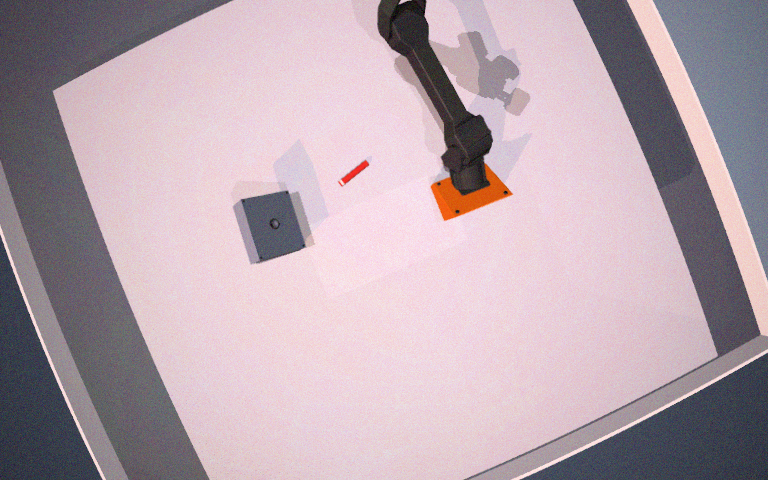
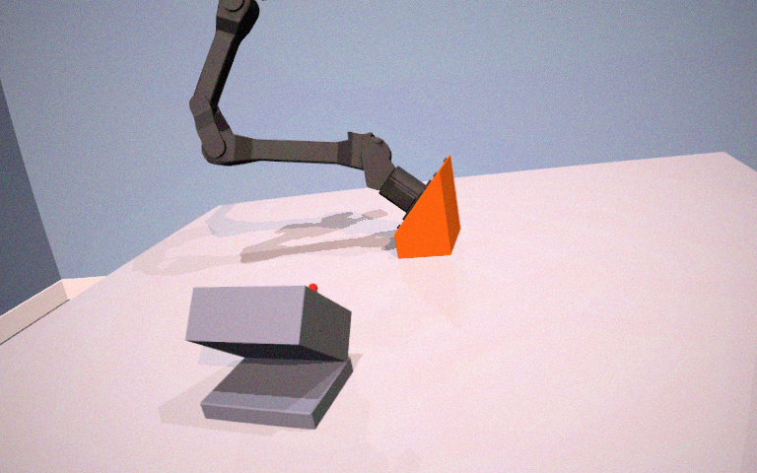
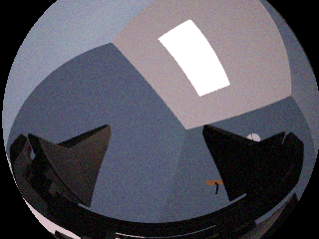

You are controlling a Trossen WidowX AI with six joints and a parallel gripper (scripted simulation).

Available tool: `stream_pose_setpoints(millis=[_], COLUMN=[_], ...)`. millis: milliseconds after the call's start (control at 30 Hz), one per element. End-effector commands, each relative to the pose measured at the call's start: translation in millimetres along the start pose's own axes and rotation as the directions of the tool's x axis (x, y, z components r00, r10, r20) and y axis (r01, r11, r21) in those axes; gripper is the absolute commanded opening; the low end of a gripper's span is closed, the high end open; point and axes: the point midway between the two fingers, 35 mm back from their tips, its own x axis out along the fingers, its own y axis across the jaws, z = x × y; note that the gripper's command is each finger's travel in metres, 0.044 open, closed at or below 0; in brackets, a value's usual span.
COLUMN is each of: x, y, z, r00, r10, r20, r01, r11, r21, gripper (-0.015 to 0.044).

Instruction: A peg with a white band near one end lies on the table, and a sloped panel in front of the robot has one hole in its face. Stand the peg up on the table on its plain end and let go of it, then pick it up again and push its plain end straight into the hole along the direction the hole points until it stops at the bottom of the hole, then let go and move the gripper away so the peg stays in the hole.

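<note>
A red peg (image 1: 354, 172) lies on its side on the table, its white-banded end toward the dark sloped panel. In the exterior view only a red rounded bit of the peg (image 2: 312, 287) shows past the panel block's top edge. The sloped panel (image 1: 260, 232) (image 2: 245, 314) has one round hole (image 1: 274, 223) in its face; the hole is hidden in the exterior view. My gripper (image 3: 158, 129) is open and empty, its two fingers wide apart. It is raised far from the peg and outside the top and exterior views, facing the walls and ceiling light.
The arm stands on an orange wedge base (image 1: 472, 200) (image 2: 427, 229), to the right of the peg and panel in the top view. The arm reaches out past the top edge of the top and exterior views. A raised rim (image 1: 617, 416) borders the table area.
</note>
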Motion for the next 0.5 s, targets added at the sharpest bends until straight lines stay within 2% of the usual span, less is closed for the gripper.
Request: stream_pose_setpoints(millis=[0,233,467], x=[13,26,28], y=[4,6,5], z=[-32,-94,-161], r00=[0.994,0.947,0.848], r10=[-0.008,-0.019,-0.029], r20=[-0.113,-0.321,-0.530], r01=[0.009,0.025,0.048], r11=[1.000,1.000,0.999], r21=[0.007,0.014,0.022], gripper=[0.0440,0.0440,0.0440])
